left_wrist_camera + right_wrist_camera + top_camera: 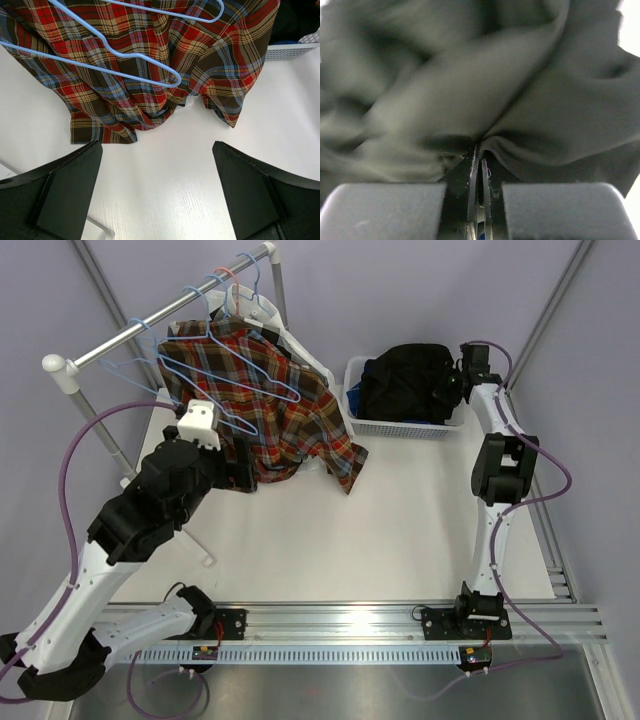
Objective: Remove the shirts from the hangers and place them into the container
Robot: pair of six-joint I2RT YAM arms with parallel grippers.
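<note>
One claw (479, 152) tight on black shirt (470, 85)

Left arm (150, 502): we're reaching up the left side, elbow bent, wrist turned inward.
Left gripper (155, 170): fingers spread wide apart, pointing nearly level.
Right arm (497, 465): we're stretched out toward the far right.
Right gripper (480, 155): fingers pinched together on a fold of black shirt (470, 90).

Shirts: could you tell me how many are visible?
3: red-orange plaid shirt under the metal rail, white shirt behind it, black shirt in the perforated plastic basket; others possibly hidden.
</note>
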